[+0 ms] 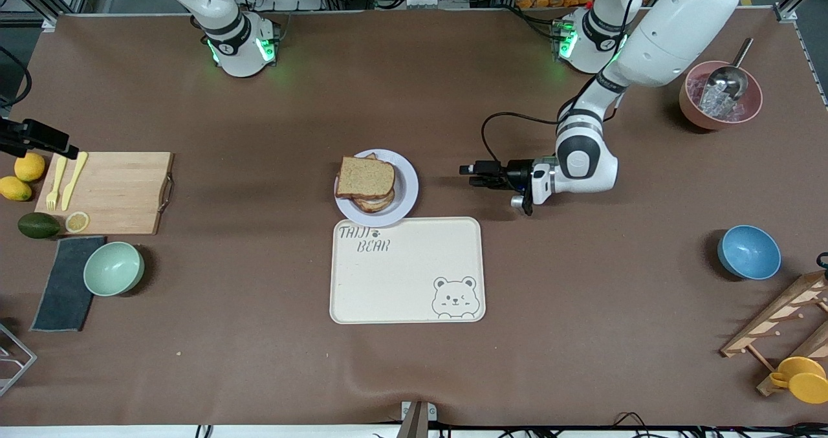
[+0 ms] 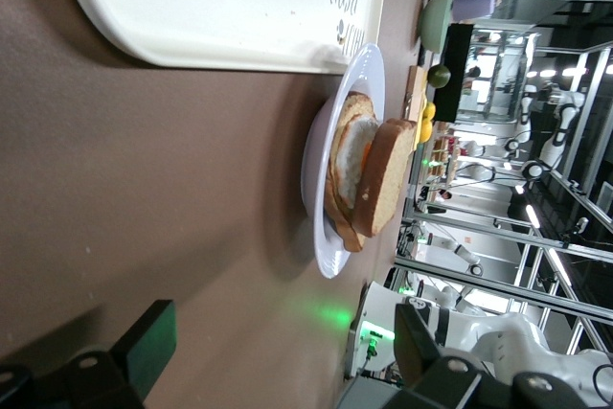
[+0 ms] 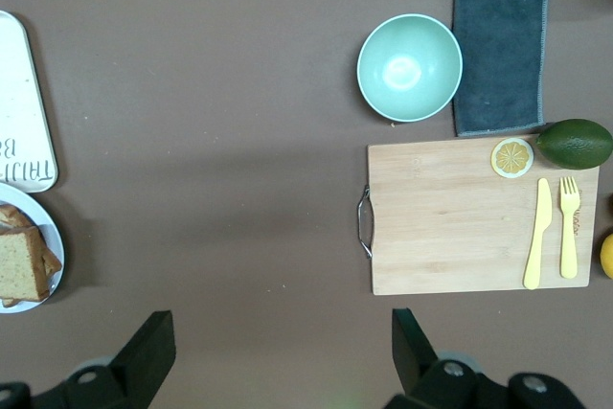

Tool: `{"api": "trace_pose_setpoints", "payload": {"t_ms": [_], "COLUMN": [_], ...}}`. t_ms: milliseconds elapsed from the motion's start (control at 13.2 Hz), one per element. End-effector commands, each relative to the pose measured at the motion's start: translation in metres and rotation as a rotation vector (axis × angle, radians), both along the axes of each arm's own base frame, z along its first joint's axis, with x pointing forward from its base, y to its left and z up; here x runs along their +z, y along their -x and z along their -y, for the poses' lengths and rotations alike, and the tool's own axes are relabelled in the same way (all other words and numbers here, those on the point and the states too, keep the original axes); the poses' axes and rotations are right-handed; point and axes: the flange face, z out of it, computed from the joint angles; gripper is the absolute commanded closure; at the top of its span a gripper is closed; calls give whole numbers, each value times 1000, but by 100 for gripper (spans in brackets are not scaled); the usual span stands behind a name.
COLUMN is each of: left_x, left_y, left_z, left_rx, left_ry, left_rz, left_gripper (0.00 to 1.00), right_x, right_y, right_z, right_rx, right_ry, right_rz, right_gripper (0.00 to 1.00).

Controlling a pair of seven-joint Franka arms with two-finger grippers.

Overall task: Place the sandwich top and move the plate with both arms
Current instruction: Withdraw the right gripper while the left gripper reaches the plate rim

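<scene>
The sandwich top [image 1: 365,176], a brown bread slice, lies on the stacked sandwich on the lavender-white plate [image 1: 406,195]. The plate sits against the farther edge of the cream bear tray [image 1: 406,276]. My left gripper [image 1: 467,173] is open and empty. It lies level, low over the table, beside the plate toward the left arm's end, with a gap between them. The left wrist view shows the top slice [image 2: 383,174], the plate rim [image 2: 326,246] and the gripper [image 2: 283,352]. My right gripper [image 3: 280,342] is open and empty, high over the table. Its view shows the plate [image 3: 56,241] and the bread [image 3: 19,263] at its edge.
A wooden cutting board [image 1: 116,192] with a yellow fork and knife, lemons, an avocado, a mint bowl [image 1: 114,268] and a grey cloth [image 1: 65,283] lie toward the right arm's end. A blue bowl [image 1: 749,251], a pink bowl with a scoop [image 1: 720,95] and a wooden rack [image 1: 776,321] lie toward the left arm's end.
</scene>
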Motion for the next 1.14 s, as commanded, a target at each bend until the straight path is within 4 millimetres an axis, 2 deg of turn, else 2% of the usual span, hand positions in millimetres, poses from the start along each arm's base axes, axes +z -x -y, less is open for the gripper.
{"api": "trace_pose_setpoints", "payload": {"t_ms": [0,152,303,455,607,683,910,1062], "left_x": [-4,-3,-6,-12,-12,-15,-20,-21], "left_y": [0,10,14,10,8,7,1,-3], "left_z": [24,51,69,74,87,89,95,97], "left_rx": [24,54,58,57,49,54,53,58], "left_ry": [50,79,99,107,111,114,115,78], "left_rz": [16,5,23,36,47,43,61,84], "left_gripper": [0,0,0,6,14,14,25,26], "right_x": [11,11,25,35,40,40,36,31], "right_y": [-1,2,-1,-4,-3,-3,-6,-10], "right_z": [-5,-4,-7,-3,0,1,-6,-8], "right_rx": [-3,-13,-36,-43,-46,-48,-35,-32], "right_ry": [26,15,32,45,46,47,46,47], "right_rz": [-6,-26,-3,29,40,41,34,26], "right_gripper": [0,0,0,0,0,0,0,0]}}
